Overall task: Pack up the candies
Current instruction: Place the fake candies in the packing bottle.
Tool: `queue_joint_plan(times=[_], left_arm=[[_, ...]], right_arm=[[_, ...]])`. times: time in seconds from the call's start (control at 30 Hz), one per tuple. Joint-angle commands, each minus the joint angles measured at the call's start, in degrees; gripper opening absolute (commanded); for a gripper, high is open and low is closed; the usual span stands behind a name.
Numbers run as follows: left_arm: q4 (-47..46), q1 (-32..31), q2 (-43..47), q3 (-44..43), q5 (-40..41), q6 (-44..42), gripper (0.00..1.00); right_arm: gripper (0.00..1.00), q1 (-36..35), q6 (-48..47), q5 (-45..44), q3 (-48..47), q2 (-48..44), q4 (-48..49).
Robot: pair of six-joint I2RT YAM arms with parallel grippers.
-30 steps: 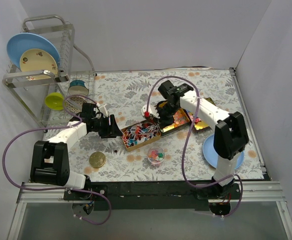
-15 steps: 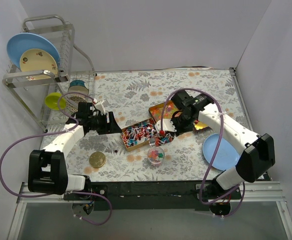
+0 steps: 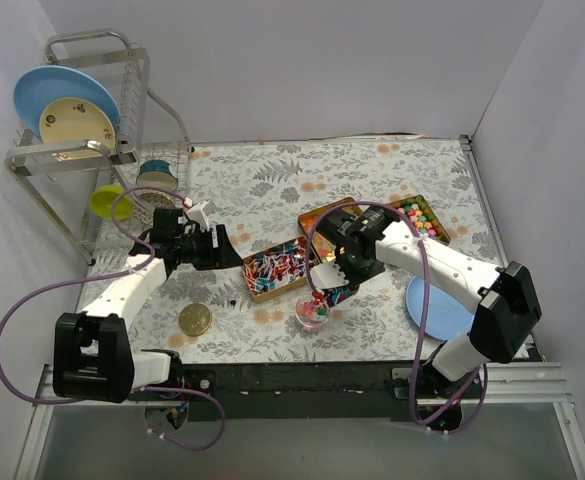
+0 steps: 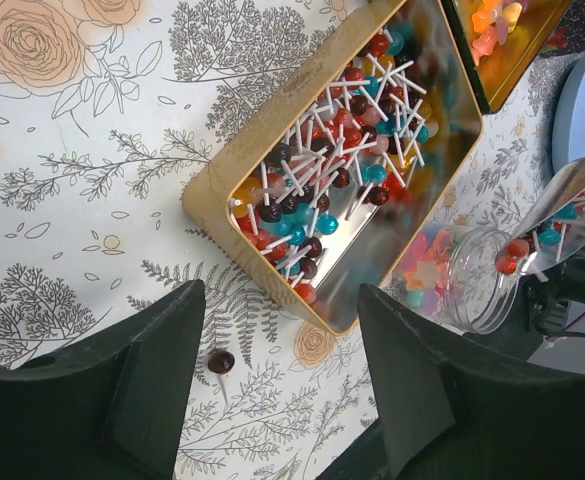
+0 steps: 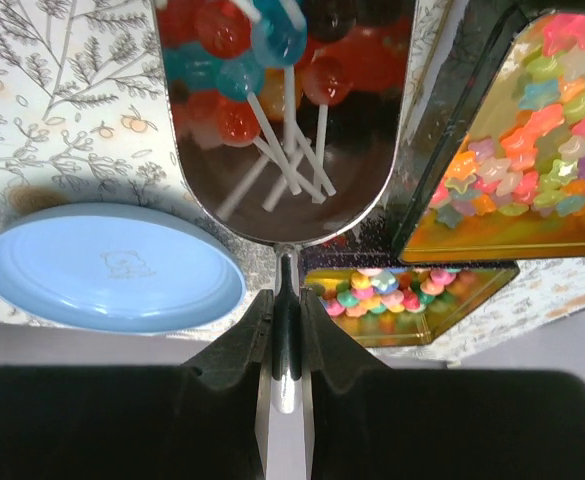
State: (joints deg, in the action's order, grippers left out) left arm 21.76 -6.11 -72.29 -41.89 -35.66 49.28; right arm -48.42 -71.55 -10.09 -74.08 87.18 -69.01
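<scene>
Gripping the thin handle of a metal scoop (image 5: 287, 180), the right gripper (image 5: 286, 310) had its fingers pinched narrowly shut on it. The scoop bowl carried red and blue lollipops (image 5: 242, 90) and hung just over the far rim of a clear jar (image 3: 312, 312) that contained some star gummies (image 4: 430, 272). The left gripper (image 4: 277, 300) hovered with fingers wide and nothing between them, just left of the gold tin (image 4: 262, 135), which held the bulk of the lollipops. One stray lollipop (image 4: 220, 361) lay on the table (image 4: 72, 150) near the tin's near-left corner. Further right, two more tins held star gummies and pastel sweets (image 5: 382, 290), beside a blue plate (image 5: 112, 265).
</scene>
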Motion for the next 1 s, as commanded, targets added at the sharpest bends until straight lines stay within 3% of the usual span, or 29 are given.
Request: queue_joint_plan(times=[0.0,0.53,0.7,0.83,0.93,0.97], left_arm=[[-1.4,0.3,2.2,1.4,0.3,0.2,0.62],[-4.2,0.5,3.5,2.5,-1.5,2.8,0.63],[-5.4,0.5,3.6,4.8,-0.7,5.8,0.62],[-5.6,0.6,2.9,6.6,0.6,8.2,0.6],[-6.1,0.5,2.3,7.6,0.5,9.4,0.35],[-6.6,0.5,2.1,8.0,0.5,9.8,0.18]], right_arm=[[0.01,-2.5,3.8,-9.1,-4.5,1.8,-3.7],[0.01,-9.1,2.7,-18.5,-4.0,-0.5,-5.9],[0.01,-8.2,0.3,-18.9,-6.5,-1.6,-5.5],[0.01,-3.5,1.9,-17.3,-12.4,2.6,-4.4],[0.01,-1.9,5.4,-17.6,-17.2,8.1,-3.8],[0.01,-1.9,6.1,-17.9,-19.1,9.2,-3.4]])
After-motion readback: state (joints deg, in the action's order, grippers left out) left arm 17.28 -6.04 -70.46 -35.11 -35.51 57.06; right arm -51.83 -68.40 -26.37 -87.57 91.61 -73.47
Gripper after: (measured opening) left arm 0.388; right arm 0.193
